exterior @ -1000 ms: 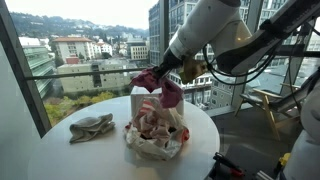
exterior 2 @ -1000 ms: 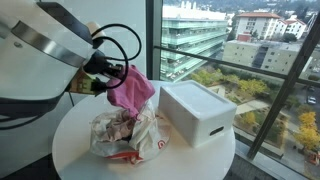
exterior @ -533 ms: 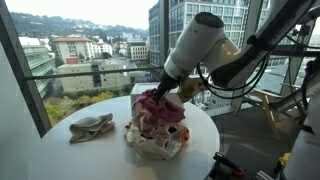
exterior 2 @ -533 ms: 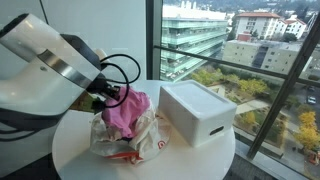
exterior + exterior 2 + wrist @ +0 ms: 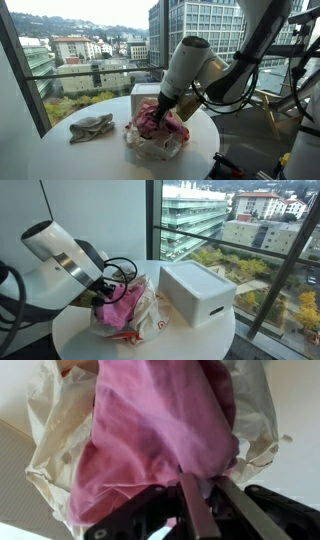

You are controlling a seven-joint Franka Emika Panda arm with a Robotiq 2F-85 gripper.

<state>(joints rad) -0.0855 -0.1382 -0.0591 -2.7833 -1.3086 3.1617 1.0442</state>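
My gripper (image 5: 160, 107) is shut on a pink cloth (image 5: 152, 120) and holds it low inside a crumpled white plastic bag (image 5: 160, 143) on the round white table (image 5: 100, 155). In an exterior view the pink cloth (image 5: 122, 306) fills the bag's mouth (image 5: 150, 320), with the gripper (image 5: 103, 296) at its left side. In the wrist view the pink cloth (image 5: 160, 430) hangs from the jaws (image 5: 200, 495) over the open bag (image 5: 55, 420).
A white box (image 5: 198, 292) stands beside the bag, also visible behind it (image 5: 145, 92). A grey crumpled cloth (image 5: 90, 127) lies on the table near the window glass. The table reaches well out to the left of the bag in an exterior view.
The gripper has come down with the pink cloth, from above the bag into the bag's opening. The cloth now rests mostly inside the bag.
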